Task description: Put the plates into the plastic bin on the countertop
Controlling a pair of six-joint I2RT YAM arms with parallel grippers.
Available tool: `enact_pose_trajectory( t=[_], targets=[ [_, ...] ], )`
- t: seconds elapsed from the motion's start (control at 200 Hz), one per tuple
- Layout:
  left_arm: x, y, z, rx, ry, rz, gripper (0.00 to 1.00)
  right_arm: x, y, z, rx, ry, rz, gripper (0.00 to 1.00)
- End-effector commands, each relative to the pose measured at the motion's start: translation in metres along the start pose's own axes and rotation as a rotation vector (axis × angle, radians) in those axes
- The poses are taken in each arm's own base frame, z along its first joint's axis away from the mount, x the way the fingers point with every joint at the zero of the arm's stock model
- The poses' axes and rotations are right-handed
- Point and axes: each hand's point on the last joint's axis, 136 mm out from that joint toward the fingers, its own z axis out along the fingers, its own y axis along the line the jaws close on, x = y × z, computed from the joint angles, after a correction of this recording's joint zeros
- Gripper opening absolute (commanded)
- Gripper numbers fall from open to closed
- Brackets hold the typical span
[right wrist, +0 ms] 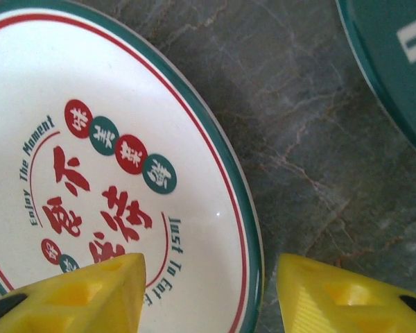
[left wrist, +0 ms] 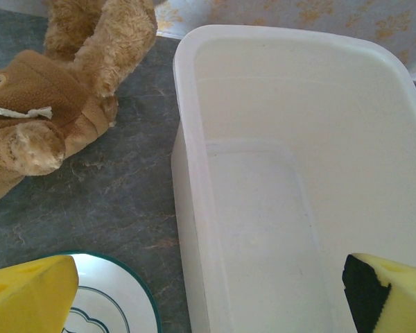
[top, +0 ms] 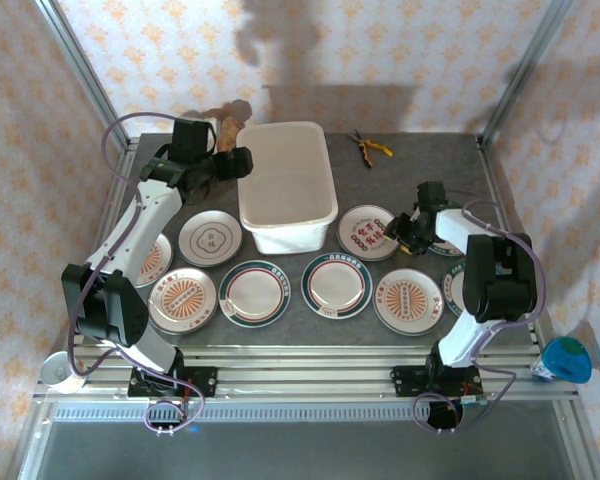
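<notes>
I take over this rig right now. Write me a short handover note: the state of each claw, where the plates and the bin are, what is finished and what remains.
Left claw: open, empty, above the left wall of the plastic bin, with one finger over the inside and the other outside.
Right claw: open, empty, low over the right rim of a red-lettered plate; I cannot tell if it touches.
Plates: all flat on the countertop, in front of and beside the bin, some partly hidden by the arms.
Done: nothing; the bin is empty.
Left: every plate. The right claw's plate is probably first.
</notes>
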Motion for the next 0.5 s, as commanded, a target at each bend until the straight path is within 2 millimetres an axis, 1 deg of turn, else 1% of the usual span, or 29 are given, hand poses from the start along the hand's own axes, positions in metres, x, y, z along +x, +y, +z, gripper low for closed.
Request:
enact_pose_trajectory(
  t=[0.0,0.13,0.255,0.36,0.495],
  targets=[
    [-0.0032,-0.0011,-0.0028,-0.028,-0.001,-0.004,0.99,-0.013,0.0051,0.0032,-0.009,-0.026,0.002,0.5],
    [-0.0032,0.0,-0.0008,-0.036,0.001,-0.005,0.99,-0.0123,-0.0008,0.0095,0.011,-0.022,0.008,0.45],
    [-0.0051,-0.0024,0.0002,-0.033,-0.001,-0.009,0.99,-0.0125,-0.0017,0.0126,0.013,-0.018,0.008,0.4],
    [-0.0068,-0.0035,0.0004,-0.036,-0.006,-0.009,0.99,-0.0143,-0.0018,0.0121,0.017,-0.025,0.002,0.32],
    [-0.0079,-0.0044,0.0013,-0.039,-0.008,-0.011,0.99,-0.0135,-0.0046,0.0119,0.029,-0.027,-0.007,0.25]
  ],
)
